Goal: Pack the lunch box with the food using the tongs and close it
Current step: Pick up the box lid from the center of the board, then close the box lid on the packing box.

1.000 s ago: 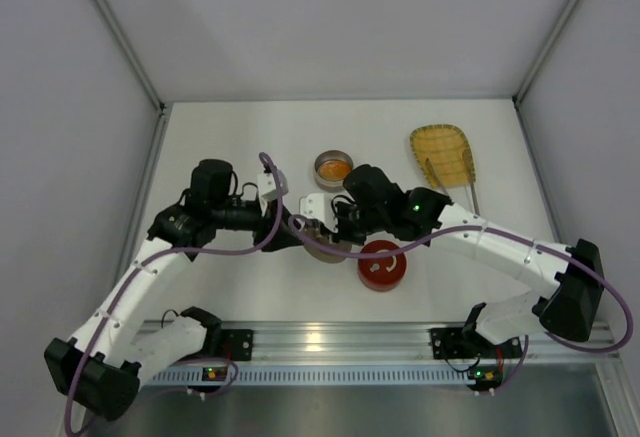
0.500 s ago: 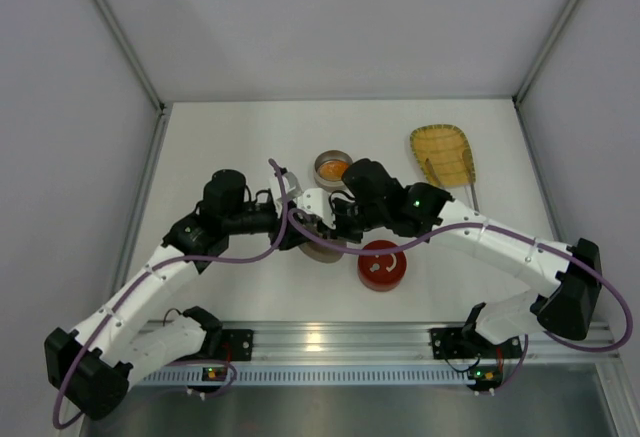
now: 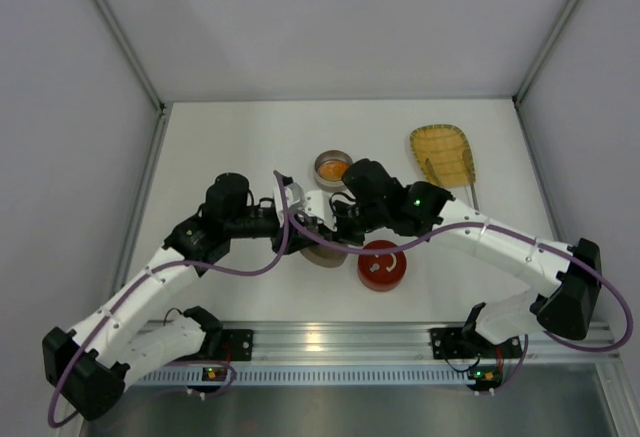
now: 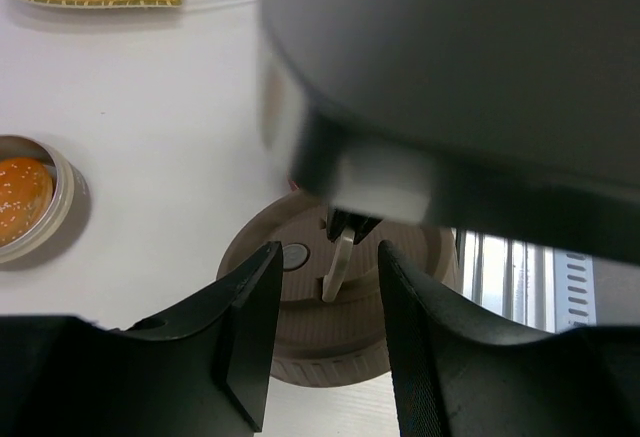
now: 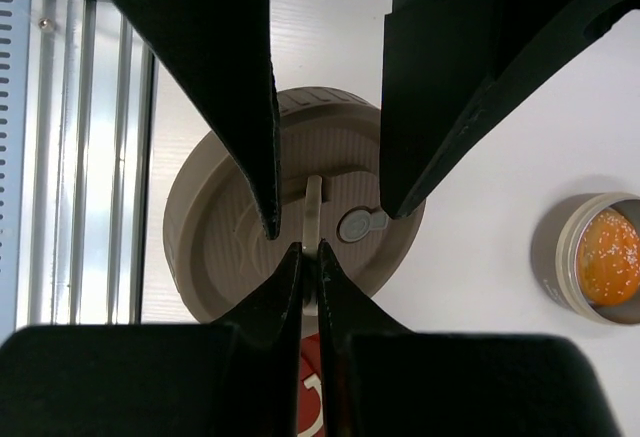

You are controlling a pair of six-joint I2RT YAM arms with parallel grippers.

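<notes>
My right gripper (image 5: 310, 252) is shut on the thin white handle (image 5: 313, 202) that stands up from a round brown lid (image 5: 215, 247). My left gripper (image 4: 325, 357) is open, with a finger on each side of that handle and not touching it. In the top view both grippers, left (image 3: 303, 222) and right (image 3: 325, 229), meet over the lid (image 3: 322, 250). The orange food (image 3: 335, 168) lies in a small round tin (image 3: 321, 162) behind them. The tongs (image 3: 452, 173) lie on the yellow woven tray (image 3: 443, 147) at the back right.
A red round lid (image 3: 381, 264) with a white mark lies right of the brown lid, partly under my right gripper in the right wrist view. The metal rail (image 3: 330, 342) runs along the near edge. Grey walls close in the sides and the back.
My left arm has swung to the right, bringing its open gripper up to the brown lid. The right gripper has kept its hold on the handle.
</notes>
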